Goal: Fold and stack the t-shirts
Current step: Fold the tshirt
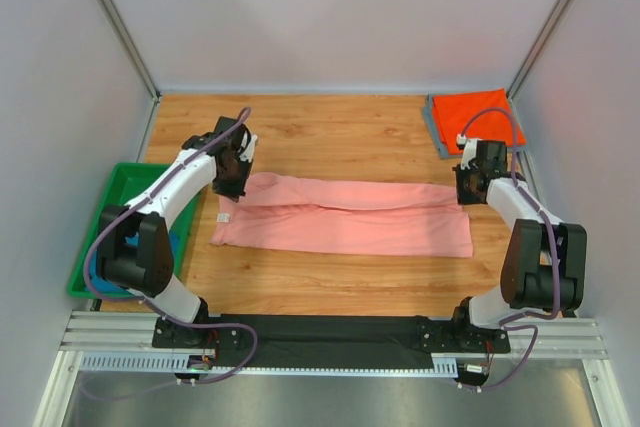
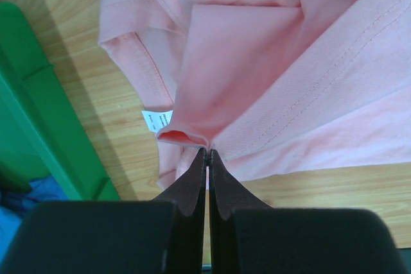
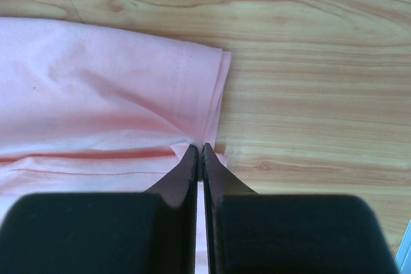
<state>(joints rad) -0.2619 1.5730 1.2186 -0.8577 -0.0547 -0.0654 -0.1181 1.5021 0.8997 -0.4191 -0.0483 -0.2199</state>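
The salmon-pink t-shirt (image 1: 345, 219) is laid out across the middle of the table. Its long axis runs straight left to right, so each end sits right under one arm. The left gripper (image 1: 230, 187) has its jaws squeezed together on a fold of cloth at the left end, and the right gripper (image 1: 466, 193) is doing the same at the right end. Both pinches are on the loose edge of the folded-over layer, so I'd guess both arms have brought that edge toward the near side together and are about to let it go. The orange-red t-shirt (image 1: 470, 117) lies well apart in the far right corner.
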